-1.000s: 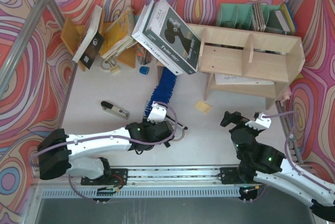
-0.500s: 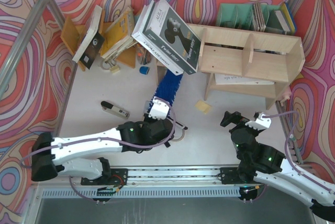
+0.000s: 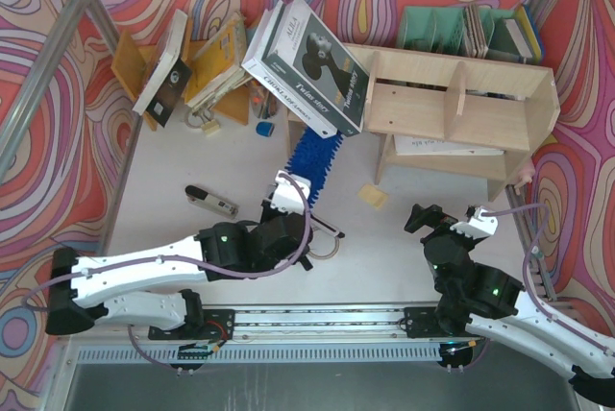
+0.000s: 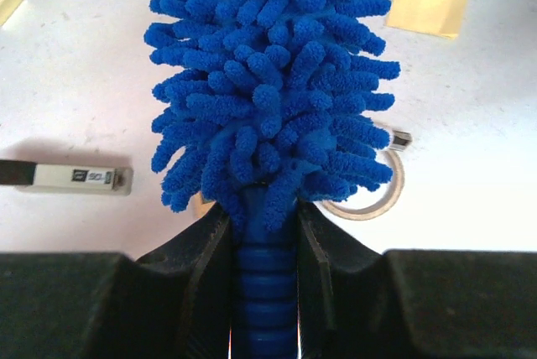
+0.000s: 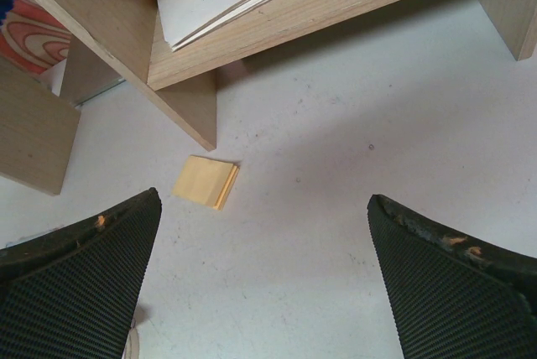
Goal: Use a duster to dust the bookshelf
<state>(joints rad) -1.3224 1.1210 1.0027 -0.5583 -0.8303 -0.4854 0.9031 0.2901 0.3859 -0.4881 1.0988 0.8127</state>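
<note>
The left gripper (image 4: 264, 237) is clamped on the ribbed blue handle of the duster (image 4: 268, 82), just below its fluffy head. The head points away over the white table (image 3: 173, 161), and its tip reaches under the large leaning book (image 3: 312, 65) at the left end of the bookshelf (image 3: 461, 108). A tape ring (image 4: 365, 211) lies beside the head. The right gripper (image 5: 264, 275) hangs with jaws wide apart, holding nothing, above the table in front of the bookshelf, near a yellow notepad (image 5: 206, 183)
</note>
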